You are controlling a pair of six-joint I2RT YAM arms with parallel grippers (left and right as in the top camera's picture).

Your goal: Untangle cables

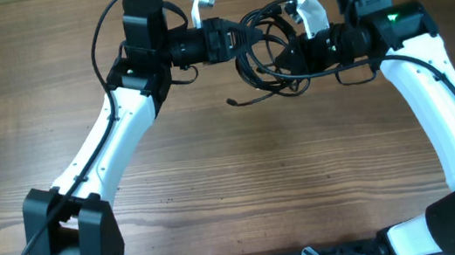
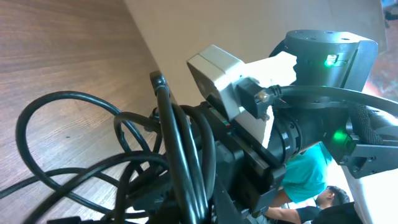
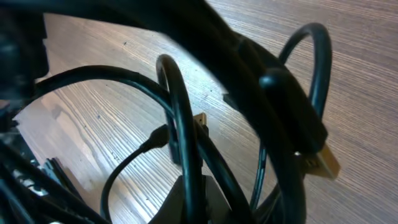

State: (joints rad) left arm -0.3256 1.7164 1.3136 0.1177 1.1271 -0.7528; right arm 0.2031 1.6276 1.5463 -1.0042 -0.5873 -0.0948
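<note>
Two-sided hold | left gripper (image 1: 239,40) and right gripper (image 1: 290,52) both clamped onto the cables (image 1: 266,52), bunched between them over the far table (image 1: 233,171) | next: you pull apart slowly, watching snags.

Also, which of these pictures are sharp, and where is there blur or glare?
Overhead: sharp and evenly lit, the cables cast only faint shadows on the table. Left wrist: cables fairly sharp, background bright and soft. Right wrist: the nearest cables are dark and blurred, while the wood grain behind is sharp.
</note>
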